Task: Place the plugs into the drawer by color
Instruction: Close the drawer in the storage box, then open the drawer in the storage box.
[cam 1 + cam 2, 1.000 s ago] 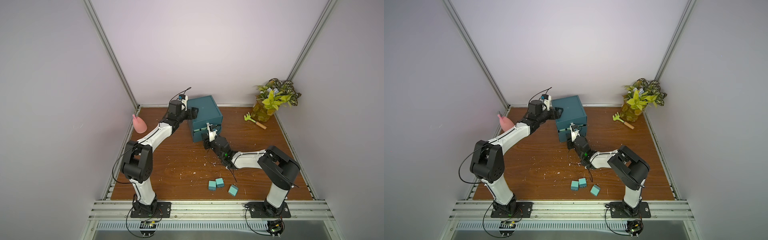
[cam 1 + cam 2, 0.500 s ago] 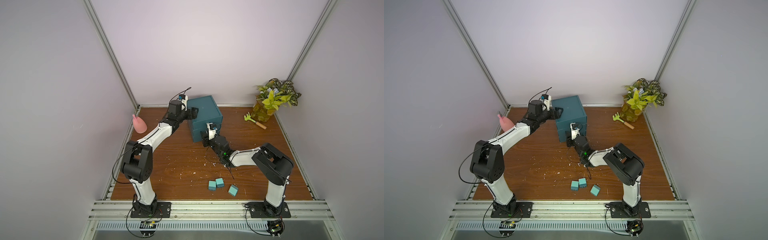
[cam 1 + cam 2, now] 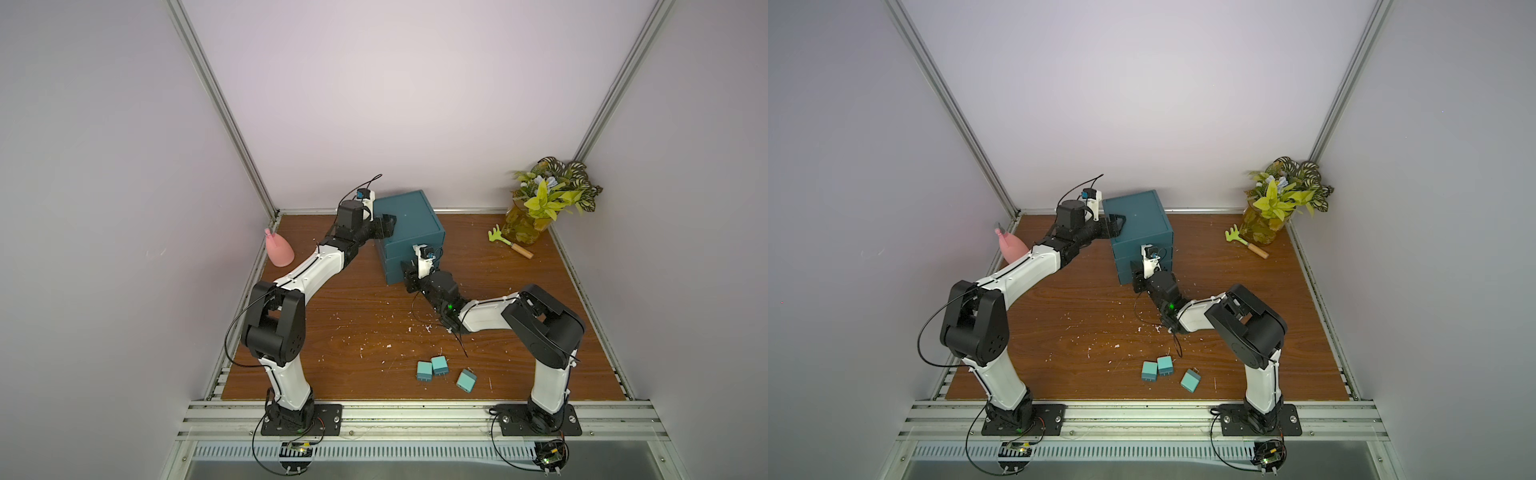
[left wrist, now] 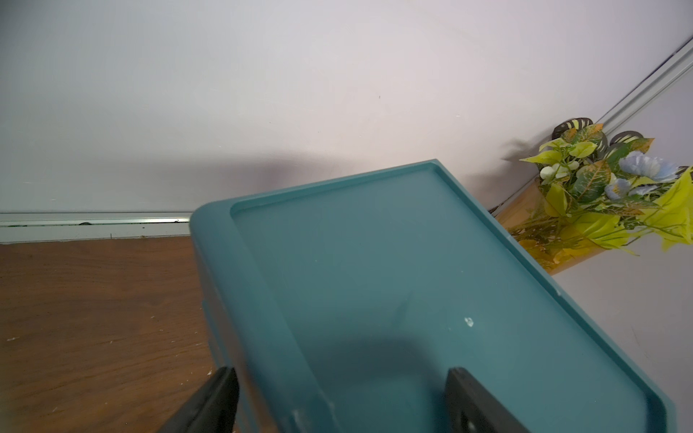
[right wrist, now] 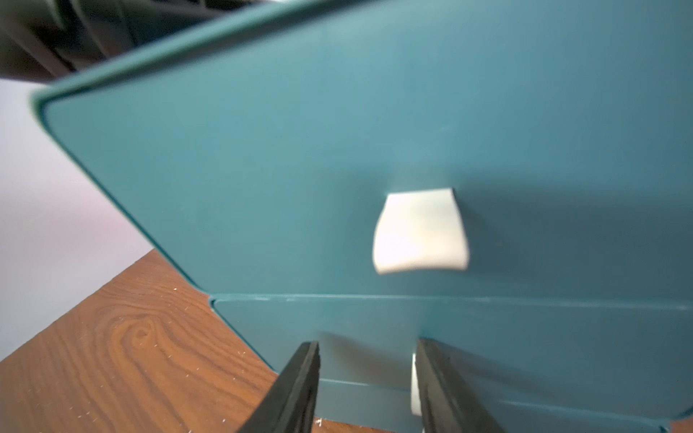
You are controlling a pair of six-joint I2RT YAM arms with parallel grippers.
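The drawer (image 3: 409, 222), a dark teal cabinet, stands between the two grippers with all its fronts flush. Well off to the left gripper's outer side, a pink bottle (image 3: 278, 249) stands at the edge of the table (image 3: 332, 332). The left gripper (image 3: 388, 222) sits at the cabinet's top left edge. Its jaws are spread, with one finger (image 4: 213, 405) down beside the side wall and the other (image 4: 472, 405) over the top panel. Whether either presses on the plastic cannot be told. The right gripper (image 3: 406, 276) is up against the cabinet's front, low down. Its jaws also stand apart and pinch nothing. A white tab (image 5: 420, 232) sits higher on the front, and a sliver of a second tab (image 5: 413, 386) shows against the inside of one finger. Three blue-teal plugs (image 3: 439, 365) lie on the table well behind the right gripper, towards the arm bases. Two are just beside each other and the third is near them. Far to that gripper's right, a toy rake (image 3: 509, 244) lies near a plant (image 3: 548, 195).
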